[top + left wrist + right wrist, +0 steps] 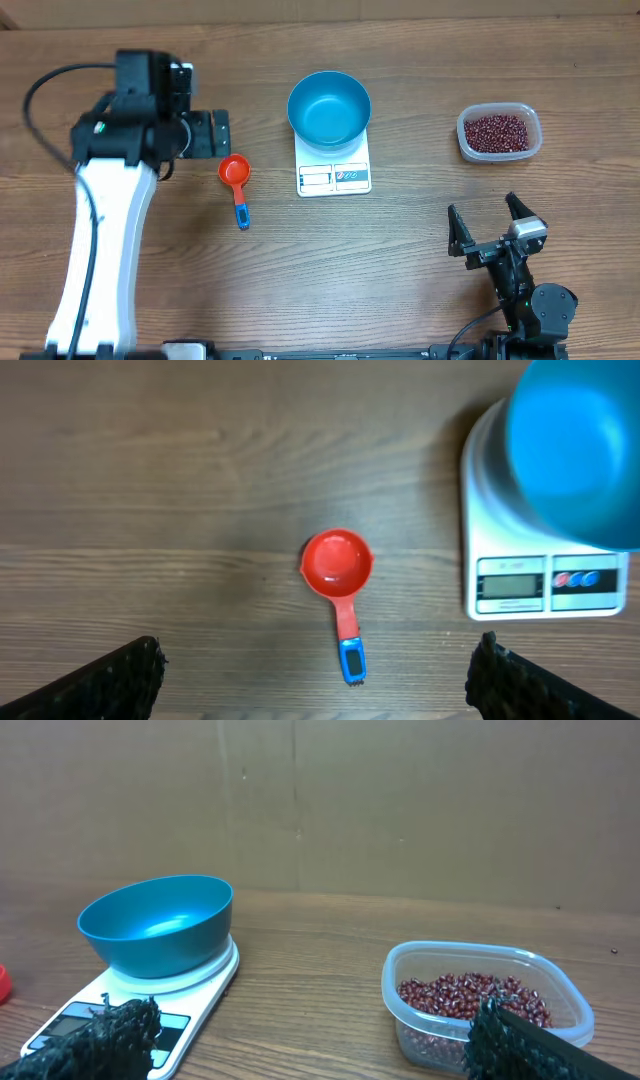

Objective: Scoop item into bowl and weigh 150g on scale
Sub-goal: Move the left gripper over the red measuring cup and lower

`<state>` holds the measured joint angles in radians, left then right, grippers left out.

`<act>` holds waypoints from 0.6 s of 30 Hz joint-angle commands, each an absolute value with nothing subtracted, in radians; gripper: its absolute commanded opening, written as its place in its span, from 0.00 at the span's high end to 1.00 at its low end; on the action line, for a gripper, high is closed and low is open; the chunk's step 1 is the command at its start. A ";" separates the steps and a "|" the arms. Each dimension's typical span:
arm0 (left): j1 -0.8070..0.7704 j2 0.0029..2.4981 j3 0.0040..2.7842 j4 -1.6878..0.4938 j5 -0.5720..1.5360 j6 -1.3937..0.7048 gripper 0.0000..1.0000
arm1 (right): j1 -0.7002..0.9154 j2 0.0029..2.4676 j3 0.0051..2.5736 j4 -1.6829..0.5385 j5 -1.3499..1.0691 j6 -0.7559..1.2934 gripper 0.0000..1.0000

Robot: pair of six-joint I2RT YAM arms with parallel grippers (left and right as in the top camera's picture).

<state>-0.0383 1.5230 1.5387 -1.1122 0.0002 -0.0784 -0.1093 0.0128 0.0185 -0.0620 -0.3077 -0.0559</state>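
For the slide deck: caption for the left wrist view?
Open left hand over red scoop; blue bowl sits on white scale beside it.

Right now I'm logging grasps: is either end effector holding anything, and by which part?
Nothing is held: left end effector and right end effector are both open, empty.

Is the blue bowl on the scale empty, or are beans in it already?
Empty: the bowl shows only bare blue inside from overhead; the beans sit in the clear tub.

Empty blue bowl [329, 105] sits upright on the white scale [334, 177] — maroon beans [497, 131] heaped well apart.
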 commanded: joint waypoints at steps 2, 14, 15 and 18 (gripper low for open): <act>-0.032 1.625 1.567 -1.115 0.008 -0.090 0.01 | -0.104 0.003 0.008 -0.058 -0.305 -0.052 0.00; -0.031 1.863 1.567 -1.105 -0.036 -0.081 0.00 | -0.104 0.003 0.008 -0.057 -0.305 -0.052 0.00; -0.030 1.879 1.567 -1.103 -0.038 -0.080 0.00 | -0.104 0.003 0.008 -0.058 -0.305 -0.052 0.00; -0.025 1.918 1.566 -1.103 -0.036 -0.073 0.01 | -0.104 0.003 0.008 -0.057 -0.305 -0.052 0.00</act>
